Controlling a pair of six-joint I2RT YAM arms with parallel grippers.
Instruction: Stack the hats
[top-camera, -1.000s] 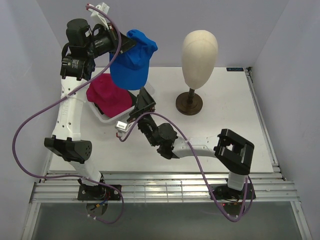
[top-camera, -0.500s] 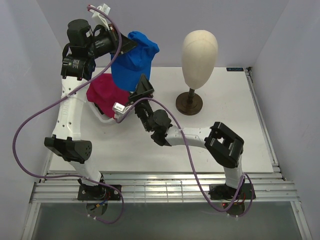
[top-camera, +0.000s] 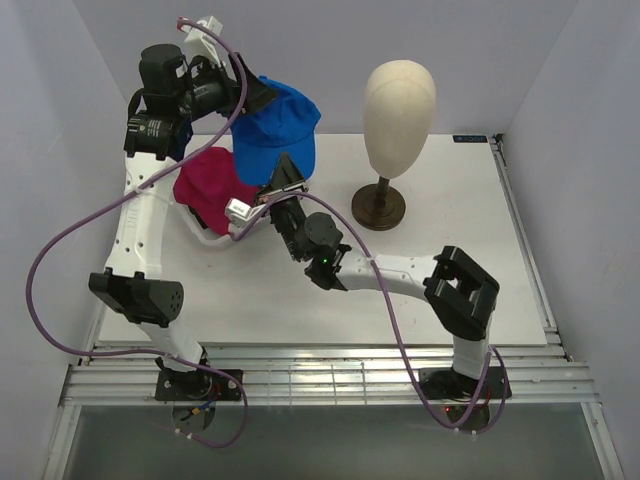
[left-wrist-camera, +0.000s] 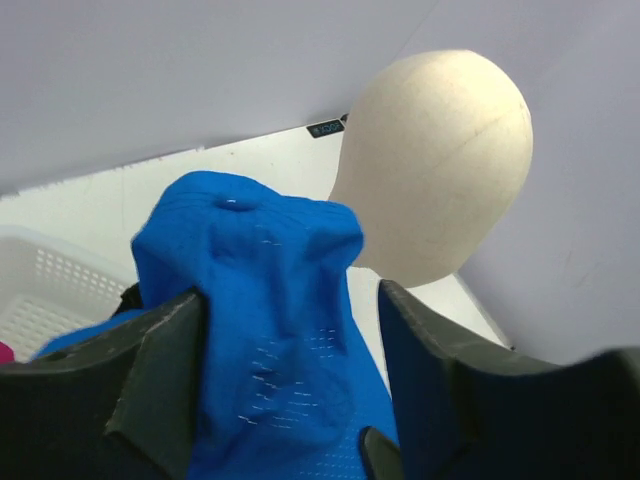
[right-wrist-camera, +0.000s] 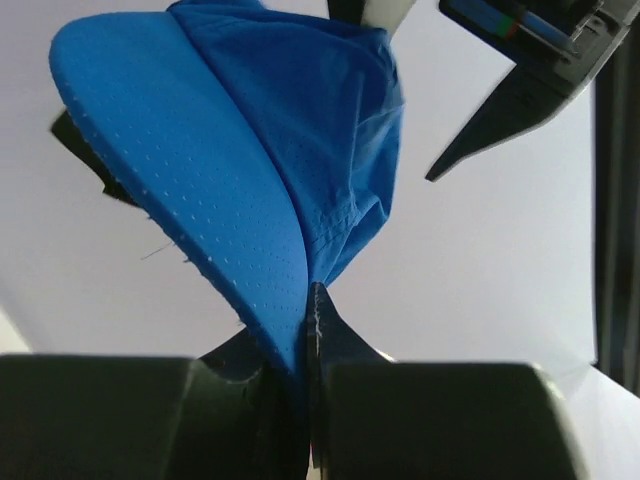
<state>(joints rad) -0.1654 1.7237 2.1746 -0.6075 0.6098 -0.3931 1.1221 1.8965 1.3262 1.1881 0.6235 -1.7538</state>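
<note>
A plain blue hat (top-camera: 282, 125) hangs in the air above the table's back left. My right gripper (top-camera: 291, 172) reaches up from below and is shut on its brim (right-wrist-camera: 215, 200), which runs down between the closed jaws (right-wrist-camera: 310, 300). My left gripper (top-camera: 256, 96) is open at the hat's crown. Its fingers stand apart on both sides of the blue cloth (left-wrist-camera: 270, 330), with a gap showing at the right finger (left-wrist-camera: 420, 350). A magenta pink hat (top-camera: 210, 190) lies below in the white basket (top-camera: 212, 240).
The cream mannequin head (top-camera: 400, 105) on its dark stand (top-camera: 378, 208) is just right of the blue hat, close behind it in the left wrist view (left-wrist-camera: 440, 170). The mesh basket's wall (left-wrist-camera: 40, 290) shows low left there. Grey walls close in behind and on both sides.
My right gripper has moved a little way to the blue hat's brim and shut on it. My left gripper's jaws, shut on the hat before, have come apart.
</note>
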